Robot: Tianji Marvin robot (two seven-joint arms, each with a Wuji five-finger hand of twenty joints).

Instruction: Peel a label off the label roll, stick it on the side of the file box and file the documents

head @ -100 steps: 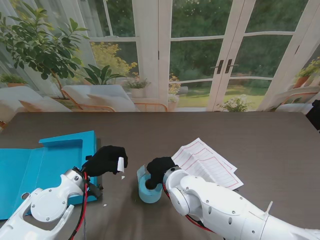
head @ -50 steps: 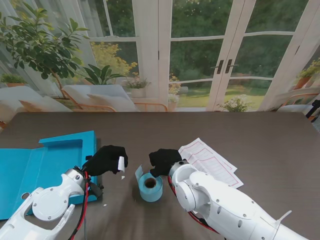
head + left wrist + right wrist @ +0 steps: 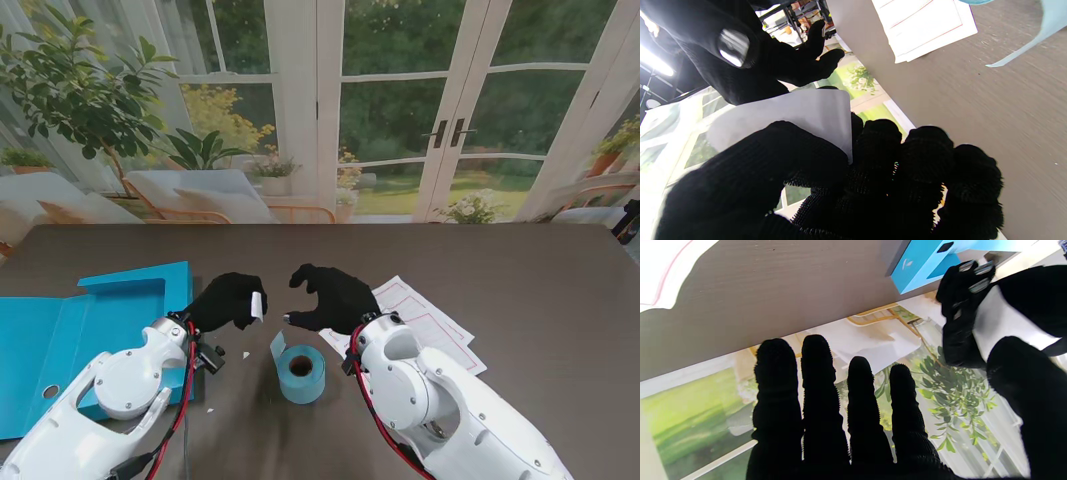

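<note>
My left hand (image 3: 228,300) is shut on a small white label (image 3: 257,305), pinched between thumb and fingers; the label (image 3: 800,113) shows in the left wrist view. My right hand (image 3: 330,296) is open, fingers spread, raised just right of the label and facing it. The blue label roll (image 3: 301,373) stands alone on the table nearer to me, its loose tail curling left. The open blue file box (image 3: 95,320) lies flat at the left. The printed documents (image 3: 425,325) lie to the right, partly under my right arm. In the right wrist view the left hand (image 3: 960,316) holds the label (image 3: 1000,323).
Two tiny white scraps (image 3: 246,354) lie on the dark table (image 3: 520,270) near the roll and the file box. The table's far edge meets the window backdrop.
My right hand has let go of the roll, lifted and opened, moving toward the label. My left hand has shifted right and farther from me with the label.
</note>
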